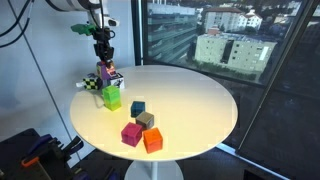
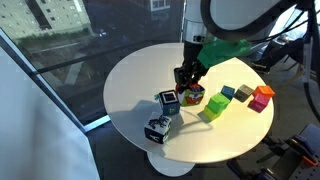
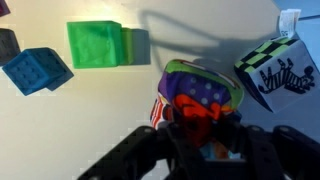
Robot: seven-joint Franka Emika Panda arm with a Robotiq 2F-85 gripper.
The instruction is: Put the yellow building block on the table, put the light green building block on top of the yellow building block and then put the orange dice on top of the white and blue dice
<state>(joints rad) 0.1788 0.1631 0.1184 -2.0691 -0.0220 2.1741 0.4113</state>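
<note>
My gripper point(image 1: 103, 58) point(image 2: 189, 78) point(image 3: 200, 135) is shut on the orange dice point(image 3: 200, 92), a small die with purple and orange-red faces. I hold it well above the white table point(image 1: 200, 100) point(image 2: 130, 80), and it shows in both exterior views point(image 1: 108, 72) point(image 2: 192, 95). The light green building block point(image 1: 111, 95) point(image 2: 212, 110) point(image 3: 95, 43) stands on the yellow building block point(image 1: 111, 104), which shows plainly below it. The white and blue dice point(image 2: 157, 128) lies near the table edge, apart from the gripper.
A green-and-white die point(image 2: 168, 100) point(image 3: 280, 75) point(image 1: 92, 86) sits right beside the held die. Teal point(image 1: 137, 107) point(image 3: 35, 70), grey point(image 1: 146, 120), magenta point(image 1: 131, 133) and plain orange point(image 1: 152, 139) cubes cluster further along the table. The table edge is close behind the gripper.
</note>
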